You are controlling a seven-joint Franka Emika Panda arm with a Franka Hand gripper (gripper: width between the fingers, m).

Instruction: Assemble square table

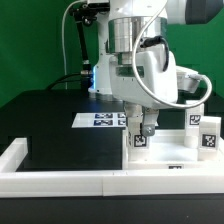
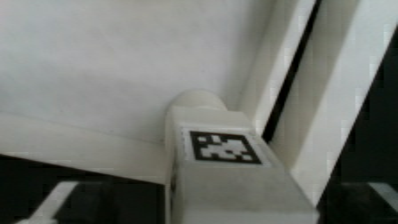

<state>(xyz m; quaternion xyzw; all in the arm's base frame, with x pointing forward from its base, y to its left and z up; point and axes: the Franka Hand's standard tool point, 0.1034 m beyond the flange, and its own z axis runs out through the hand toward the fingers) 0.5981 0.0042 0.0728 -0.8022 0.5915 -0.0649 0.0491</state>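
The square table's white slab (image 1: 168, 154) lies flat inside the border wall, and in the wrist view it fills the pale area (image 2: 107, 80). A white leg block (image 1: 138, 141) with a black-white tag stands upright at the slab's corner toward the exterior view's left. My gripper (image 1: 140, 126) hangs straight over this leg. Seen from the wrist, the tagged leg (image 2: 222, 146) runs between the gripper's (image 2: 214, 212) two fingers (image 2: 57, 200), with dark gaps on both sides. The jaws are open and hold nothing.
The white U-shaped border wall (image 1: 60, 181) runs along the front and the sides, and shows in the wrist view as a pale strip (image 2: 338, 80). Two more tagged leg blocks (image 1: 195, 120) (image 1: 208, 139) stand at the exterior view's right. The marker board (image 1: 104, 120) lies behind on the black table.
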